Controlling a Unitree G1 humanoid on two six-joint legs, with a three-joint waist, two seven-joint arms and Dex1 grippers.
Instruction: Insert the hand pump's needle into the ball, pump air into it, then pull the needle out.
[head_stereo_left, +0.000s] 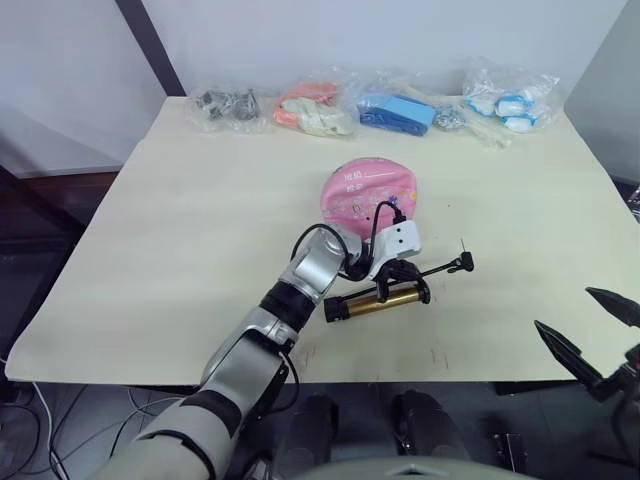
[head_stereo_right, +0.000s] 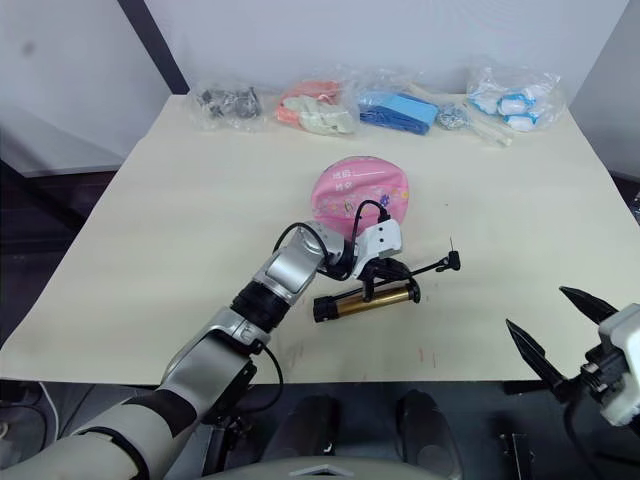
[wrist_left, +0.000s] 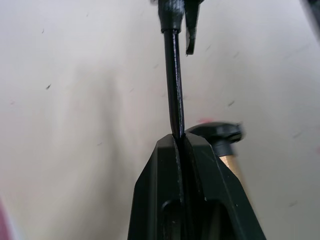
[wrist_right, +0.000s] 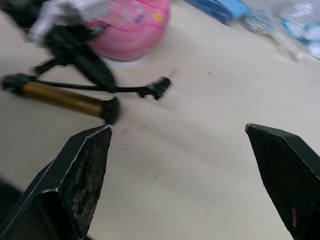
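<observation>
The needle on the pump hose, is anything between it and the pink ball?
Nothing visible. The thin metal needle, at the tip of the black hose pinched in the left gripper, points across bare beige table toward the back, past the right side of the pink printed rubber ball.

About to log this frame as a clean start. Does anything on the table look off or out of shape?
The ball looks sagging and flattened rather than round, so it appears underinflated. The hand pump lies on its side near the table's front edge, with the left gripper shut on its hose. Nothing looks spilled or broken.
</observation>
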